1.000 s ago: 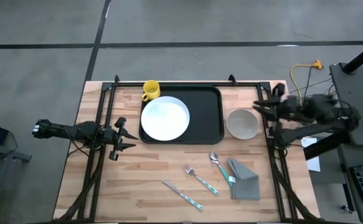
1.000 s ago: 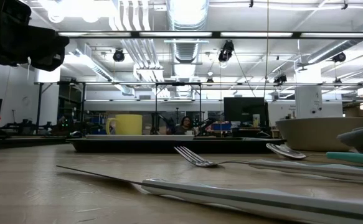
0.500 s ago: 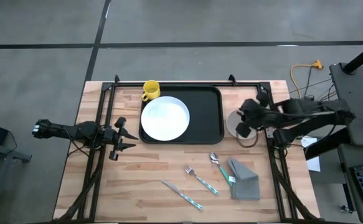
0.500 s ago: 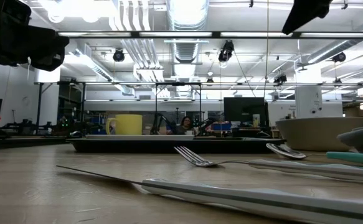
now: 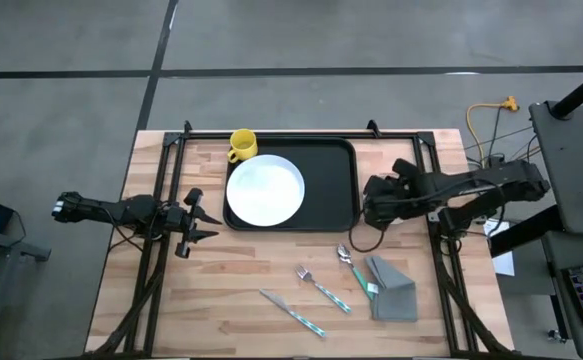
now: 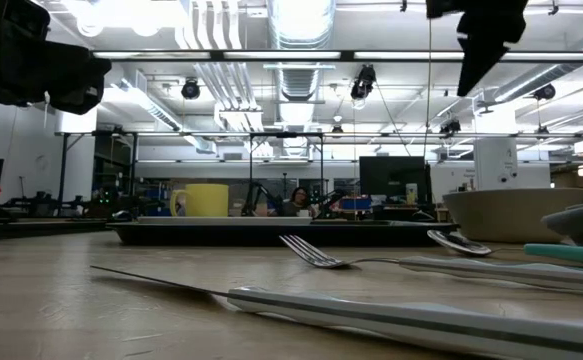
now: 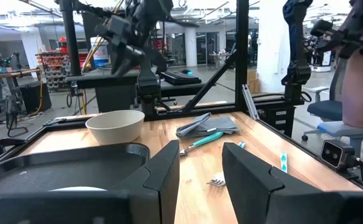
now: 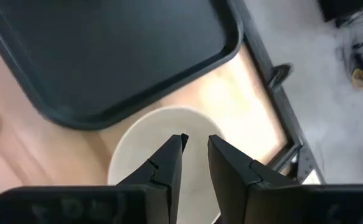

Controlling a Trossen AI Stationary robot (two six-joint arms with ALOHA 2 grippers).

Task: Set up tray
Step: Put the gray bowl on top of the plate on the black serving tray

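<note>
Here the tray lies lengthwise left-to-right.

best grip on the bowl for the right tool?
Pinch the rim of the bowl from straight above, one finger inside and one outside: it sits upright and open, walls too wide to span. The right tool hovers over it, open; take the edge away from the tray.

We see a yellow mug standing at eleven o'clock from a round white plate, just beside it. A cream bowl sits on the wooden table. A folded grey napkin lies at five o'clock from the plate, with a spoon beside it, then a fork and a knife toward six o'clock.
</note>
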